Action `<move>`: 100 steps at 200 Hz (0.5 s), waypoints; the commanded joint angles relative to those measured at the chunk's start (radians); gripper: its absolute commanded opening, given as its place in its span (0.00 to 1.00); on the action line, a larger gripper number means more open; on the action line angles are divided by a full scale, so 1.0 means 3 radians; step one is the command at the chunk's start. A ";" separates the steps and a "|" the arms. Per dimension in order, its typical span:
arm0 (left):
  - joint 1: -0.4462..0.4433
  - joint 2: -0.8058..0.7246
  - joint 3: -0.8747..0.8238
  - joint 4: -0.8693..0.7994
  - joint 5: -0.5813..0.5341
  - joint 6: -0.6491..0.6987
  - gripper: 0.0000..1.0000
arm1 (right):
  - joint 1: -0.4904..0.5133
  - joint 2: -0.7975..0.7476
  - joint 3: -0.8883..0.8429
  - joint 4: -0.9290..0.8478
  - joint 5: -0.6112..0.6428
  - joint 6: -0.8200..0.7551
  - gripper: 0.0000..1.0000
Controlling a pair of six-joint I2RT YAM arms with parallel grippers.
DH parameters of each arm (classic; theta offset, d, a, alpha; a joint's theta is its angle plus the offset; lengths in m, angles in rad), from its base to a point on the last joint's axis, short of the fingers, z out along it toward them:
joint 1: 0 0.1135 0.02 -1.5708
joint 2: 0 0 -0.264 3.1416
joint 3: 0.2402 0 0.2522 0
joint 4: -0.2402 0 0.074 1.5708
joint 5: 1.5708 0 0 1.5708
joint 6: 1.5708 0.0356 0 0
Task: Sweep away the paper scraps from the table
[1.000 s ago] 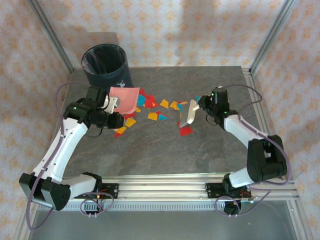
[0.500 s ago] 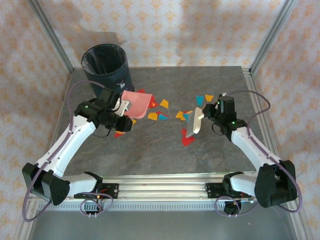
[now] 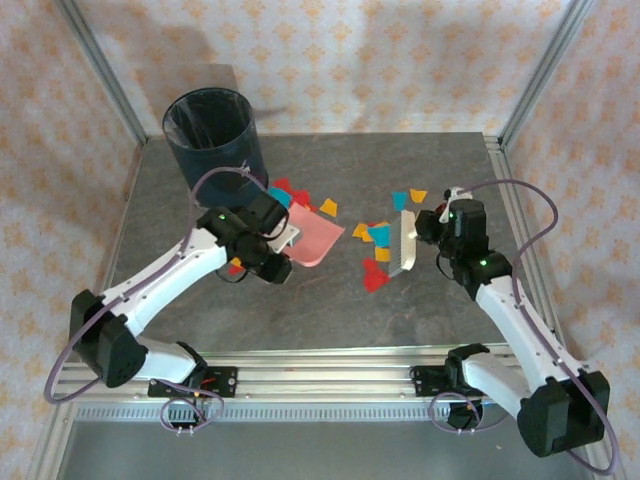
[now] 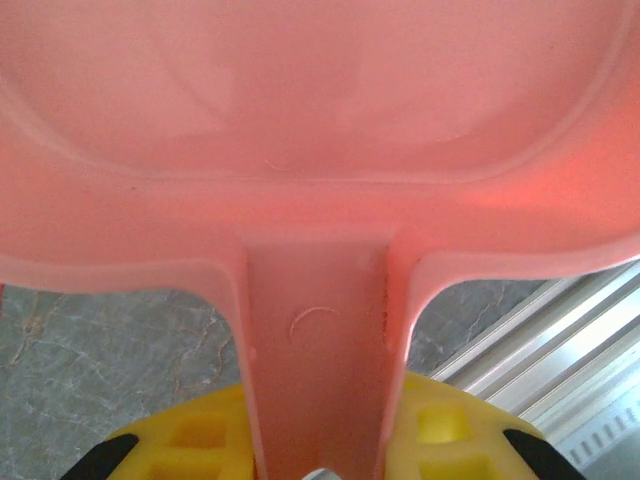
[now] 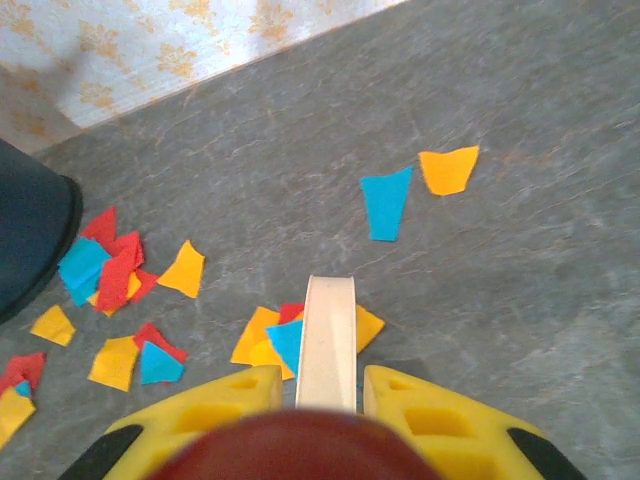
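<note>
A: State of left end effector (image 4: pixel 320 445)?
B: Clamped on the pink dustpan (image 3: pixel 318 240) handle, left of centre.
A: And right end effector (image 5: pixel 322 400)?
B: Gripping the white brush (image 3: pixel 405 245), right of centre.
A: Where are the paper scraps (image 3: pixel 378 234)?
B: On the surface (image 3: pixel 330 310), mid-frame between dustpan and brush. More lie above the dustpan, toward the bin (image 3: pixel 212 130).

Paper scraps (image 3: pixel 379 234): red, yellow-orange, cyan blue. Table (image 3: pixel 300 310): dark grey, marbled. Dustpan (image 3: pixel 316 241): pink. Bin (image 3: pixel 226 156), upper left: dark navy. Brush (image 3: pixel 406 245): cream. Wall (image 3: pixel 350 60): pale, orange floral motif.
</note>
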 commanded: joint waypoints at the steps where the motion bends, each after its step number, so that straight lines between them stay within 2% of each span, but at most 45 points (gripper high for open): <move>1: -0.0145 0.0125 0.0019 -0.0132 -0.0157 0.0161 0.00 | 0.0048 -0.0203 -0.0074 -0.0163 0.0282 -0.0343 0.00; 40: -0.0480 0.0368 0.0021 -0.0234 -0.0165 0.0246 0.00 | 0.0238 -0.0401 -0.0221 -0.0281 0.0597 -0.0575 0.00; 100: -0.0861 0.0595 -0.0124 -0.0215 -0.0065 0.0190 0.00 | 0.0476 -0.0399 -0.0275 -0.0356 0.0971 -0.0792 0.00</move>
